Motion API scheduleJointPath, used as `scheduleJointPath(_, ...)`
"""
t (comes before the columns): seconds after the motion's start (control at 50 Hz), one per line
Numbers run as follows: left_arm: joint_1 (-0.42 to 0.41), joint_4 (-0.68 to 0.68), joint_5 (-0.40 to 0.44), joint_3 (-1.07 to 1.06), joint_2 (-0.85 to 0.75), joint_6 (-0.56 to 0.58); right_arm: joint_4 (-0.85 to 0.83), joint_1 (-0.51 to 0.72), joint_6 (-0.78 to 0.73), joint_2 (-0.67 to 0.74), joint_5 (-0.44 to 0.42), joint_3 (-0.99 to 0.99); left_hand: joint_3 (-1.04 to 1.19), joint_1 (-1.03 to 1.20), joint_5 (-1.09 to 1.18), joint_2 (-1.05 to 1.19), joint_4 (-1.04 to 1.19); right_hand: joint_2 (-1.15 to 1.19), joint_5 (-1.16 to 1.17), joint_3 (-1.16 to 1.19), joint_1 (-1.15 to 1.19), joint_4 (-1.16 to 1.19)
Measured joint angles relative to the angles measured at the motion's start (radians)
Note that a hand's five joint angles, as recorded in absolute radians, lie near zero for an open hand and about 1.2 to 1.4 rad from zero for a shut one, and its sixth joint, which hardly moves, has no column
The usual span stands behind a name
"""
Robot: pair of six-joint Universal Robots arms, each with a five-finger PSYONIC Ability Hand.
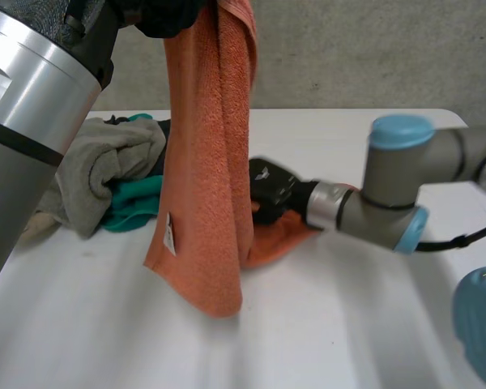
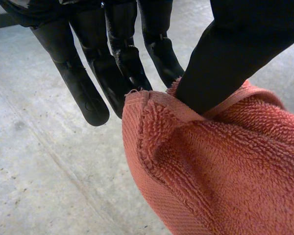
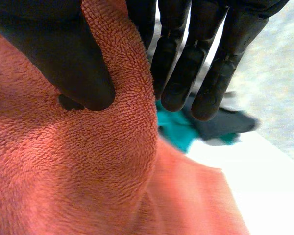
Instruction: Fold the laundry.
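An orange towel (image 1: 206, 162) hangs in a long drape from my left hand (image 1: 158, 16), held high above the table, and its lower end hangs free above the white table (image 1: 348, 324). In the left wrist view my left hand (image 2: 235, 58) pinches the towel's (image 2: 225, 171) hemmed top edge between thumb and straight fingers. My right hand (image 1: 271, 190) reaches in low from the right and grips the towel near the table. In the right wrist view my right hand's (image 3: 63, 54) thumb presses a fold of towel (image 3: 88, 171) against the fingers.
A pile of laundry (image 1: 105, 170) lies at the table's back left: a grey garment, a teal cloth (image 1: 134, 203) and something dark. A white label (image 1: 169, 235) shows on the towel's lower left edge. My left arm fills the near left.
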Motion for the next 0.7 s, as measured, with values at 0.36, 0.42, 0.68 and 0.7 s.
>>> scheduleJointPath(0.36,0.089,0.048,-0.014,0.03,-0.126,-0.005,-0.09,-0.298,-0.112,-0.603,0.42,0.464,0.0,0.0,0.0,0.0,0.0,0.0,0.0,0.0,0.0,0.002)
scheduleJointPath(0.42,0.093,0.053,-0.015,0.026,-0.147,-0.006,-0.022,-0.305,-0.148,-0.645,0.422,0.526,0.0,0.0,0.0,0.0,0.0,0.0,0.0,0.0,0.0,0.002)
scheduleJointPath(0.68,0.1,0.055,-0.02,-0.027,-0.39,-0.002,0.201,-0.163,-0.191,-0.556,0.432,0.684,0.0,0.0,0.0,0.0,0.0,-0.045,-0.02,-0.04,-0.017,-0.041)
scheduleJointPath(0.7,0.101,0.054,-0.024,-0.03,-0.413,-0.001,0.195,-0.143,-0.185,-0.534,0.443,0.678,0.0,0.0,0.0,0.0,0.0,-0.045,-0.02,-0.04,-0.017,-0.041)
